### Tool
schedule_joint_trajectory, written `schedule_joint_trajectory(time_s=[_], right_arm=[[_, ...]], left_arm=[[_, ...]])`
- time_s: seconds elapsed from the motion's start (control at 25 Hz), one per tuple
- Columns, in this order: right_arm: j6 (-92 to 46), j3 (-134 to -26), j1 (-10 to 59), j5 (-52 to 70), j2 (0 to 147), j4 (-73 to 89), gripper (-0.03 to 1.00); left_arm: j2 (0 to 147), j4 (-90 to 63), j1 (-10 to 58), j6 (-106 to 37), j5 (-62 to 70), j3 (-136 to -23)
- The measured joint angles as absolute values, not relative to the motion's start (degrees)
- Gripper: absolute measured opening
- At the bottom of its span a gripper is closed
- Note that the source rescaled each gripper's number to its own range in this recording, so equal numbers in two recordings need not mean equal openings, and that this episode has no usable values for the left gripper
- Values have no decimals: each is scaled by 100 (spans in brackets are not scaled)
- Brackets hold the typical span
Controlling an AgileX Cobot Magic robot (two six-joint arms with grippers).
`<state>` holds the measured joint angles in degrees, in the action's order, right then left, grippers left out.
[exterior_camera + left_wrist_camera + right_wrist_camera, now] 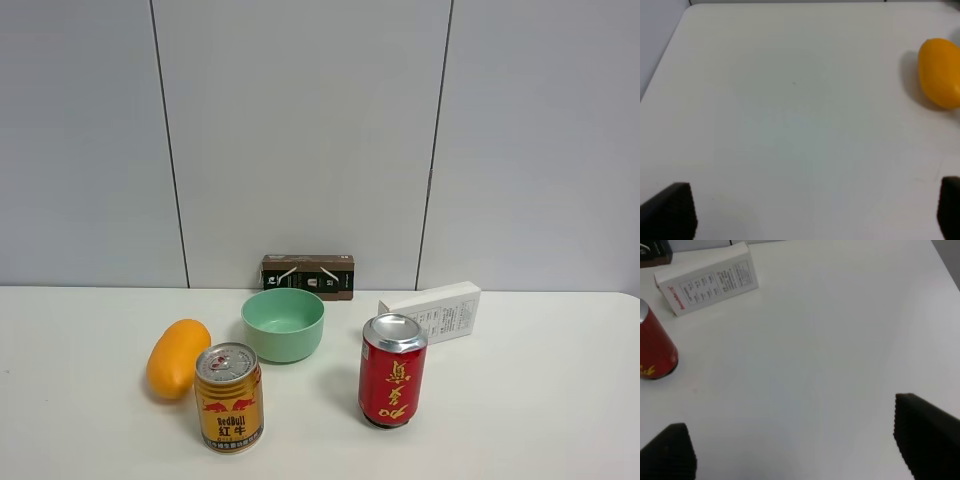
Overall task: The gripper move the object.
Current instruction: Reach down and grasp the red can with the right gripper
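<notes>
Right end effector (pixel 797 445) and left end effector (pixel 810 210) both gape wide, holding nothing, likely waiting to approach. The red can (pixel 392 372) stands upright at lower centre-right of the surface (pixel 540 400), its sides free; gold can (pixel 229 397) and mango (pixel 178 358) lie lower left; farther back, green bowl (pixel 285 340) and white box (pixel 432 311) sit near its rear

Left gripper (pixel 808 210): two matte black fingertips (pixel 670 212), blocky, squared corners, fine ribbed grip texture on faces; only tips in frame. Right gripper (pixel 796 447): same black fingers (pixel 922 437), one wedge-like with serrated ridged edge, other a low rounded block
</notes>
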<state>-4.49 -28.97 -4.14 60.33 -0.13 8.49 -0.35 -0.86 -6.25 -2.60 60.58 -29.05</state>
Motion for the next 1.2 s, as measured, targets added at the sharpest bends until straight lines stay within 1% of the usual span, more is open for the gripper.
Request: schedule_joint_trajectory(time_s=[0.08, 0.12, 0.28, 0.32, 0.4, 0.52, 0.64, 0.76, 0.88, 1.04, 1.2], right_arm=[[-402, -2897, -414, 6028, 13, 849, 46], [-379, -2897, -414, 6028, 77, 849, 50], [-367, -2904, -414, 6008, 499, 849, 78], [-384, -2919, -414, 5972, 623, 849, 83], [-581, -2982, -414, 5587, 962, 849, 89], [-1166, -3077, -414, 4219, 1560, 1084, 90], [-1871, -3105, -414, 2854, 2285, 1879, 91], [-2657, -3109, -414, 2256, 3053, 2670, 91], [-3335, -3109, -342, 1820, 3786, 2899, 91], [-3590, -3109, 364, 941, 4616, 2683, 91], [-3208, -3109, 1319, 82, 5449, 2124, 91]], left_arm=[[-35, -86, -625, -260, 6058, -2905], [-35, -86, -625, -260, 6058, -2905], [-35, -86, -625, -260, 6058, -2905], [-35, -86, -625, -260, 6058, -2905], [-35, -86, -625, -260, 6058, -2905], [-35, -86, -625, -260, 6058, -2905], [-35, -86, -625, -260, 6058, -2905], [-35, -86, -625, -260, 6058, -2905], [-35, -86, -625, -260, 6058, -2905], [-35, -86, -625, -260, 6058, -2905], [-35, -86, -625, -260, 6058, -2905]])
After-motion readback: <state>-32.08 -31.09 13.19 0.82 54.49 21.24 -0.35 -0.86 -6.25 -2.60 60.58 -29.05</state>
